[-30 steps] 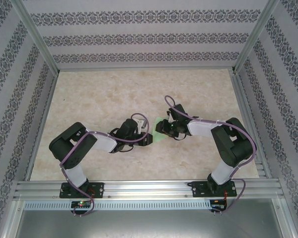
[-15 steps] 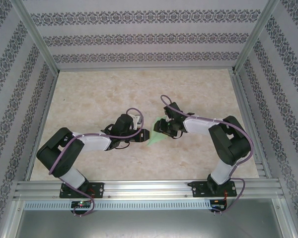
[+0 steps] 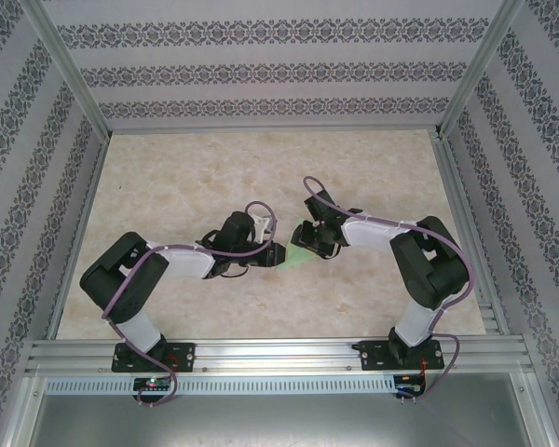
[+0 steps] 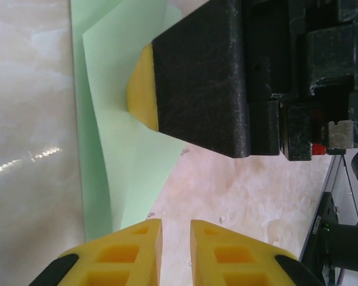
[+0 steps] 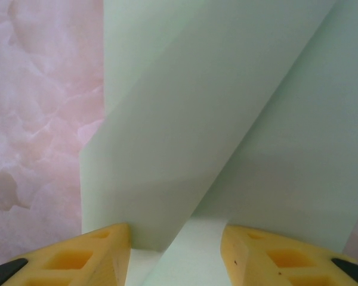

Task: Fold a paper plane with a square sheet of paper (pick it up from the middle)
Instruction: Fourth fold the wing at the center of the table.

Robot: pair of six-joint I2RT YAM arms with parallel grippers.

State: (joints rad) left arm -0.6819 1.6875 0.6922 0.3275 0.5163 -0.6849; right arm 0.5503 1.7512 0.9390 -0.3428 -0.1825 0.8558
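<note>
The pale green sheet of paper (image 3: 296, 259) lies partly folded on the table's middle, with creased flaps overlapping (image 5: 227, 119). My right gripper (image 3: 307, 244) stands open on its far end, fingertips spread wide (image 5: 176, 229) over the flaps. One of its black fingers, with a yellow pad (image 4: 142, 89), rests on the paper (image 4: 107, 155). My left gripper (image 3: 278, 253) sits low at the paper's left edge. Its jaws (image 4: 175, 223) are a narrow gap apart, with bare table between them and nothing held. No finished paper plane is to be seen.
The marble-patterned tabletop (image 3: 186, 186) stretches to the left and back. Aluminium rails (image 3: 279, 354) run along the near edge, and patterned walls (image 3: 261, 70) close in three sides. Both arm bases stand at the near rail.
The left gripper's jaws have narrowed, and it has risen slightly. The right gripper shifted a little to the left; the paper now shows as a narrower wedge.
</note>
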